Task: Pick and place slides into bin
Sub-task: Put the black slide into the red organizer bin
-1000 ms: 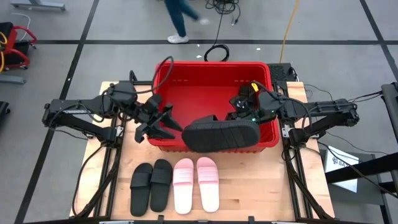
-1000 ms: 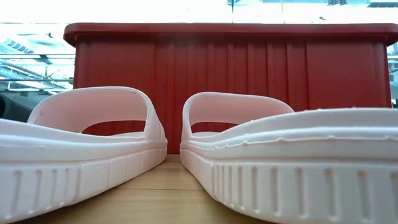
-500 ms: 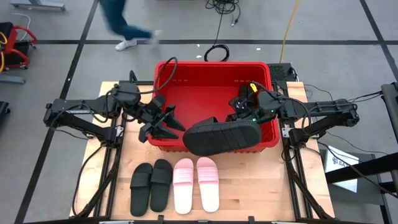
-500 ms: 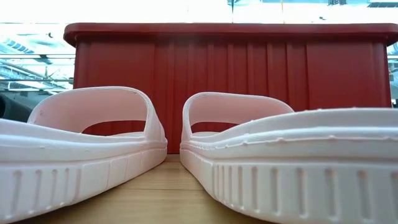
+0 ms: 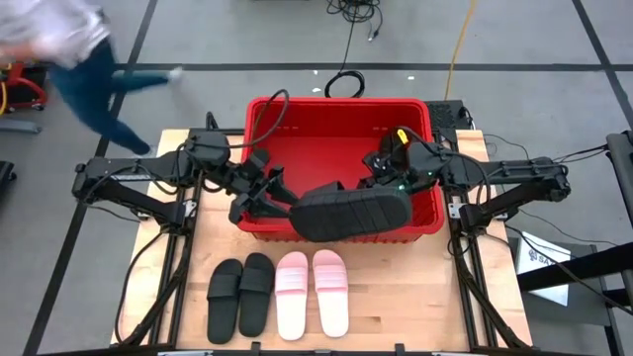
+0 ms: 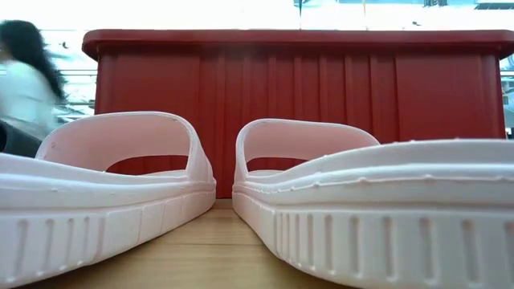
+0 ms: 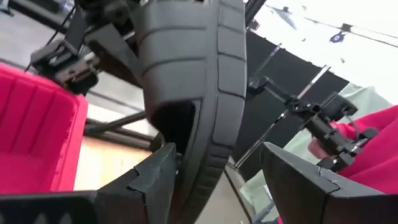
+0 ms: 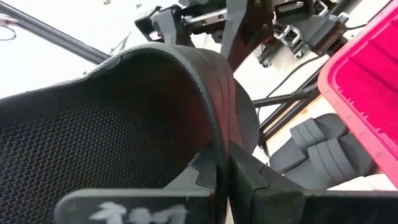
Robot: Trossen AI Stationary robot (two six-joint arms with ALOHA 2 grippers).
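A black slide [image 5: 351, 213] hangs on its side over the near wall of the red bin [image 5: 336, 102], sole turned up toward the camera. My right gripper [image 5: 374, 185] is shut on it from the right. My left gripper [image 5: 269, 194] stands open at the slide's left end; in the left wrist view that end [image 7: 193, 106] lies between its fingers [image 7: 155, 177], close to one of them. Two black slides [image 5: 240, 294] and two pink slides [image 5: 312, 292] lie soles down, side by side on the table's near part. My right gripper pinches the thin edge of the slide's strap [image 8: 214, 146] between its two fingers [image 8: 249, 177]. The fingers come level from the table's right. The slide is lifted clear and stretches away from the fingers toward the left arm. My left gripper: whether its finger touches the slide's end I cannot tell.
The bin's near wall [image 6: 321, 104] rises right behind the pink slides [image 6: 120, 185]. A black cable [image 5: 265, 114] loops over the bin's far left corner. A person [image 5: 69, 59] walks past on the floor beyond the table's far left.
My left gripper has gone toward the table's right, up to the hanging slide's left end, staying open. The slide has stayed in my right gripper over the bin's near wall. The person has walked from behind the bin toward the left.
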